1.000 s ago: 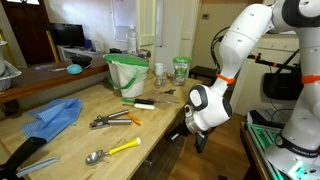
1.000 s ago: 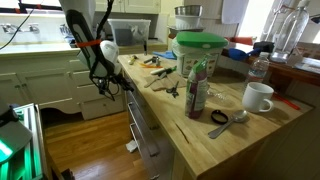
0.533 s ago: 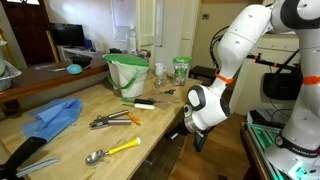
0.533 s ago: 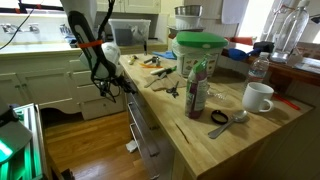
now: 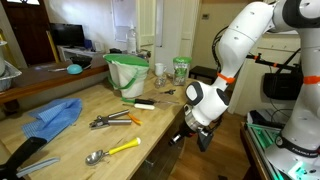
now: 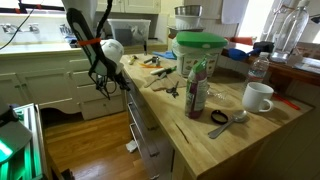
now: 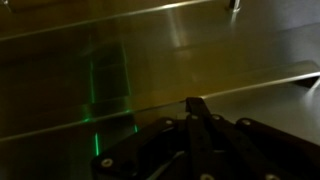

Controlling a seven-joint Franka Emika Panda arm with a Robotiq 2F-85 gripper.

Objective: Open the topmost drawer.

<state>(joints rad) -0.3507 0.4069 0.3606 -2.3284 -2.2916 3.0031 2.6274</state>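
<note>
The topmost drawer (image 6: 134,104) sits just under the butcher-block countertop (image 6: 215,140), and its front shows edge-on. In an exterior view it is a dark strip (image 5: 163,150) below the counter edge. Its inside and cutlery tray are hidden. My gripper (image 6: 118,88) hangs beside the counter's corner at the height of the drawer front, and it also shows in an exterior view (image 5: 188,134). In the wrist view the fingers (image 7: 196,104) meet at one dark tip with nothing visible between them, against a shiny metal drawer front. I cannot tell whether they touch the drawer.
On the counter lie a blue cloth (image 5: 55,117), pliers (image 5: 112,120), a yellow-handled spoon (image 5: 112,152), a green-rimmed bucket (image 5: 128,73), a bottle (image 6: 197,88), a white mug (image 6: 258,97) and a spoon (image 6: 228,119). Lower drawers (image 6: 148,148) sit below. Wooden floor (image 6: 85,145) lies beside them.
The gripper and wrist have shifted slightly closer along the counter edge. Nothing on the counter has moved.
</note>
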